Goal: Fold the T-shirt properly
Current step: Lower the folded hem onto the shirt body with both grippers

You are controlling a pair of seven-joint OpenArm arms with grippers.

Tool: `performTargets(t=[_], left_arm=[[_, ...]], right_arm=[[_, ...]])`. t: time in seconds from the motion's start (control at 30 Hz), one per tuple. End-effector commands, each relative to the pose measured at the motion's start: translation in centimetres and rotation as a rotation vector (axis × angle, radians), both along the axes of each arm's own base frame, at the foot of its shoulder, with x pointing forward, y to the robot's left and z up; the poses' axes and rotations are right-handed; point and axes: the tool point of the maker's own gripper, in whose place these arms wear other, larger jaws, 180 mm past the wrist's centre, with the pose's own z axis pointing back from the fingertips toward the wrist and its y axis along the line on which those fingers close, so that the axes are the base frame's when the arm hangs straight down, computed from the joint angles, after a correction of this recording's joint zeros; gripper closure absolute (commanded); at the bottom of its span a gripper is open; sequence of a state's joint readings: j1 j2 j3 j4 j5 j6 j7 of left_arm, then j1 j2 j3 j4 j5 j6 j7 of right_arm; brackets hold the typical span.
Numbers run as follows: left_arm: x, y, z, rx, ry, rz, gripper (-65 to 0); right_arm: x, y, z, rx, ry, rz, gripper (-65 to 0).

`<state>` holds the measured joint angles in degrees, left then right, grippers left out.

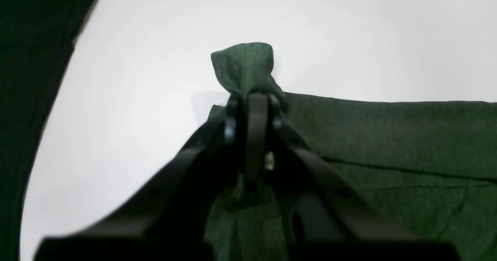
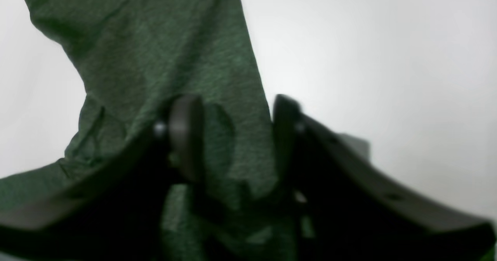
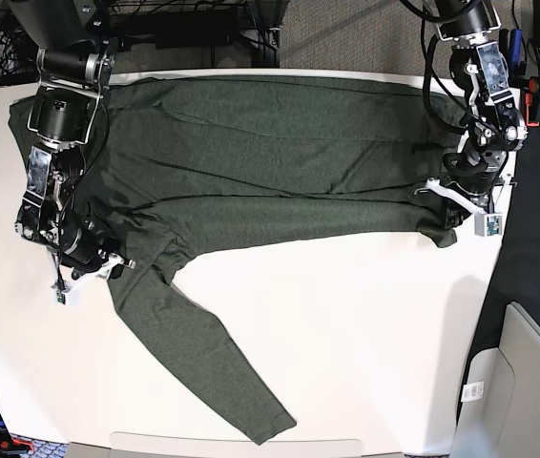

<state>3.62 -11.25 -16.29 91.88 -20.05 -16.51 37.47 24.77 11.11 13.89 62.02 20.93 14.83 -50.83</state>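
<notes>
The dark olive-green T-shirt (image 3: 270, 153) lies spread across the white table (image 3: 365, 334), one long sleeve (image 3: 213, 353) trailing toward the front edge. My left gripper (image 3: 447, 214) is at the shirt's right end. In the left wrist view it (image 1: 250, 98) is shut on the shirt (image 1: 388, 136), a tuft of fabric (image 1: 244, 66) poking out past the tips. My right gripper (image 3: 113, 263) is at the shirt's left side, near the sleeve's root. In the right wrist view its jaws (image 2: 237, 136) stand apart, with the shirt's fabric (image 2: 174, 59) between them.
A black cloth (image 3: 537, 239) hangs past the table's right edge. A grey bin (image 3: 528, 382) stands at the lower right. Cables and arm bases line the back edge. Bare white table shows in front of the shirt's body, right of the sleeve.
</notes>
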Motion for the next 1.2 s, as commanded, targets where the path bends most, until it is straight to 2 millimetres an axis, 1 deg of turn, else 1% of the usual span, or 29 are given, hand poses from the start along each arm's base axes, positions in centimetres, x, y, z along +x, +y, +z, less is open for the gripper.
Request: performTargets(t=[0.0,0.07,0.17,0.3,0.4,0.47,0.53,0.6,0.67,0.8,0.93,1.03,1.1,1.17], left_arm=[[1.0,0.4,1.7,0.014,-0.059,0.0,0.0],[1.0,0.4,1.7,0.014,-0.059,0.0,0.0],[1.0,0.4,1.7,0.014,-0.06,0.0,0.0],[1.0,0.4,1.8,0.014,-0.062,0.0,0.0],[1.0,0.4,1.8,0.015,-0.063,0.0,0.0],[1.0,0.5,1.9,0.015,-0.064,0.003,0.0],[1.0,0.5,1.9,0.015,-0.064,0.003,0.0],[1.0,0.5,1.9,0.016,-0.065,0.004,0.0],[1.0,0.5,1.9,0.016,-0.065,0.004,0.0],[1.0,0.6,2.1,0.02,-0.07,0.004,0.0],[1.2,0.5,3.1,0.031,-0.095,-0.003,0.0],[0.7,0.4,3.6,0.047,-0.104,-0.011,0.0],[0.5,0.2,4.4,0.059,-0.122,-0.018,0.0],[0.2,0.1,4.8,0.069,-0.129,-0.024,0.0]], right_arm=[[0.8,0.2,1.1,0.005,-0.022,0.008,-15.6],[0.8,0.3,1.1,0.005,-0.022,0.009,-9.8],[0.4,0.4,0.9,0.013,0.003,0.014,-6.3],[0.5,1.5,1.6,0.131,-0.012,0.015,-0.6],[0.6,0.2,2.8,0.176,-0.042,0.0,-0.5],[0.3,-0.3,3.6,0.186,-0.068,0.0,-0.5],[0.2,-1.1,5.0,0.158,-0.107,0.008,-0.5],[-0.2,-1.4,6.1,0.131,-0.139,0.021,-0.5],[-0.8,-1.6,6.8,0.104,-0.15,0.037,-0.5],[-2.3,-2.1,7.0,0.095,-0.137,0.054,-0.5],[-4.3,-4.0,7.1,0.165,-0.158,-0.006,-0.5],[-5.3,-5.2,7.7,0.2,-0.176,-0.032,-0.5],[-6.0,-6.0,8.1,0.207,-0.187,-0.041,-0.5],[-6.5,-6.4,8.4,0.202,-0.191,-0.04,-0.5]])
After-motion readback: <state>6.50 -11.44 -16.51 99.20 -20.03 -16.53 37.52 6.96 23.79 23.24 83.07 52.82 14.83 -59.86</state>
